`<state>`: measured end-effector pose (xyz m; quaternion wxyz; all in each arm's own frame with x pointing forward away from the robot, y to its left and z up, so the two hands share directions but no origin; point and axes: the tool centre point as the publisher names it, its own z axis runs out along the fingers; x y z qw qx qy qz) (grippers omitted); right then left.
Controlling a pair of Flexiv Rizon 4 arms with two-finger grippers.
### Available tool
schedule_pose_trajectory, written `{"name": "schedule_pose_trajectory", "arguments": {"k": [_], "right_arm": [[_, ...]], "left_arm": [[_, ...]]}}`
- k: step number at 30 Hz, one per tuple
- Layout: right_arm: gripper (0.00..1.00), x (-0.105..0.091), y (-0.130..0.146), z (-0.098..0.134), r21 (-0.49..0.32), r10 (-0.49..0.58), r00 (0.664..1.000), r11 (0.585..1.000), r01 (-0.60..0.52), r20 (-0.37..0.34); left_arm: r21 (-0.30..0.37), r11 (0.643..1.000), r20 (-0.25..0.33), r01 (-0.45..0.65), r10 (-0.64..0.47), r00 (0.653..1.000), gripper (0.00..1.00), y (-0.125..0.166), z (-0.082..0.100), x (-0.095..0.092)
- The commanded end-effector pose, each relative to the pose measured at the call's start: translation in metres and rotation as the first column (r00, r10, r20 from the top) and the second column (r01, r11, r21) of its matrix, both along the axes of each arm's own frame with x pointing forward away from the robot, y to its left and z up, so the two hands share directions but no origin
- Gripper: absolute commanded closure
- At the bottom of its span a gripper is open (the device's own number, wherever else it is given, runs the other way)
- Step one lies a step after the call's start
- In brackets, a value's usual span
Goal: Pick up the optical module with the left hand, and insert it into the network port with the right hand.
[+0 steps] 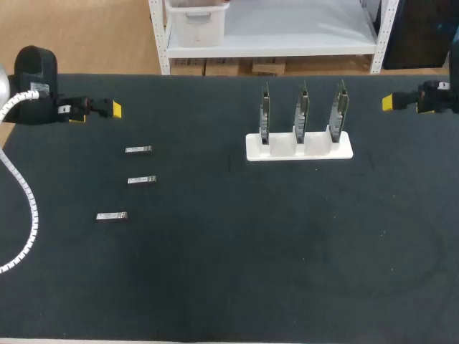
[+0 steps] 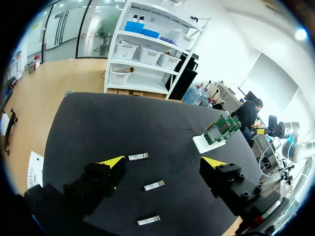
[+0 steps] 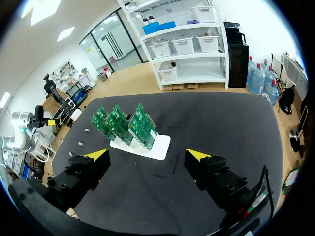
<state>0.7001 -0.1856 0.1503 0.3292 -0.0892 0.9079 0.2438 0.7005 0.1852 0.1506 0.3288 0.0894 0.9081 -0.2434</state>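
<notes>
L claw [image 2: 163,162] hangs over the far-left corner of the table [image 1: 229,272]. Its fingers are spread wide w/ nothing between them, and both yellow tips are clear of everything.

R claw [image 3: 147,154] is at the far-right edge, also wide open and holding nothing.

3 modules lie flat on the left part of the table in a loose column, each apart from the others:
- far module [image 1: 138,150] is nearest the L claw but still apart from it
- mid module [image 1: 142,180] is just nearer the robot
- near module [image 1: 112,216] is nearest the robot and offset a bit toward the left edge

None is touched by a finger. In the L wrist view they lie on the table under and ahead of the open fingers.

White stand [image 1: 299,148] sits right of centre, toward the far side, well apart from the modules and from both claws. 3 green boards [image 1: 303,113] stand upright in its slots, parallel and side by side. In the R wrist view the stand is ahead of the R claw, boards tilted toward the L arm's side. Ports on the boards are too small to make out.
</notes>
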Motion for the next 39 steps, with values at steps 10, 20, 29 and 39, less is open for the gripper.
{"name": "schedule_pose_trajectory", "arguments": {"k": [10,20,29,39], "right_arm": [[0.00,0.000,0.000,0.000,-0.002,-0.003,1.000,1.000,0.003,0.001],[0.00,0.000,0.000,0.000,-0.002,-0.003,1.000,1.000,0.003,0.001],[0.00,0.000,0.000,0.000,-0.002,-0.003,1.000,1.000,0.003,0.001],[0.00,0.000,0.000,0.000,-0.002,-0.003,1.000,1.000,0.003,0.001]], "left_arm": [[0.001,1.000,-0.001,-0.001,0.001,1.000,0.00,0.000,0.000,0.000],[0.110,0.994,0.045,0.027,-0.032,0.998,0.00,0.003,-0.002,0.006],[0.243,0.933,-0.010,0.266,-0.271,0.962,0.00,0.009,0.000,0.035],[0.463,0.722,-0.105,0.514,-0.531,0.841,0.00,0.012,-0.022,0.053]]}}
